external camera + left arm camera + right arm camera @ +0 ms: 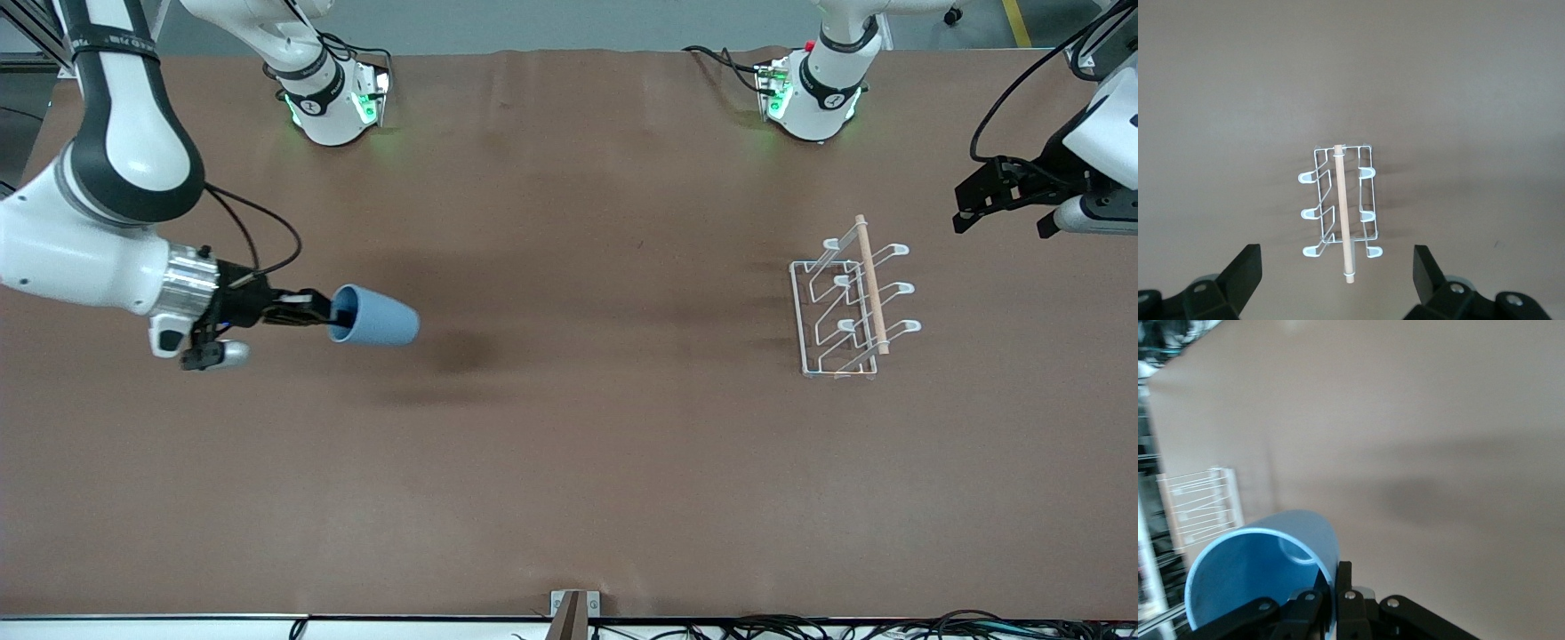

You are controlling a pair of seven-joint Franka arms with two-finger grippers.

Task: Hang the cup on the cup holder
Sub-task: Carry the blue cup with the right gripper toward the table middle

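The light-blue cup [373,317] hangs on its side above the table toward the right arm's end, its bottom pointing toward the cup holder. My right gripper [331,310] is shut on the cup's rim, one finger inside the mouth; the right wrist view shows the cup's darker inside [1251,577] and the gripper [1335,587] pinching the wall. The cup holder [852,298], a white wire rack with a wooden rod on top, stands toward the left arm's end. My left gripper [1000,200] is open and empty, up in the air beside the rack; the rack shows in its view [1341,210].
The brown table [569,462] holds nothing else between cup and rack. The arm bases [333,102] stand along the edge farthest from the front camera. A small bracket [573,609] and cables lie at the nearest edge.
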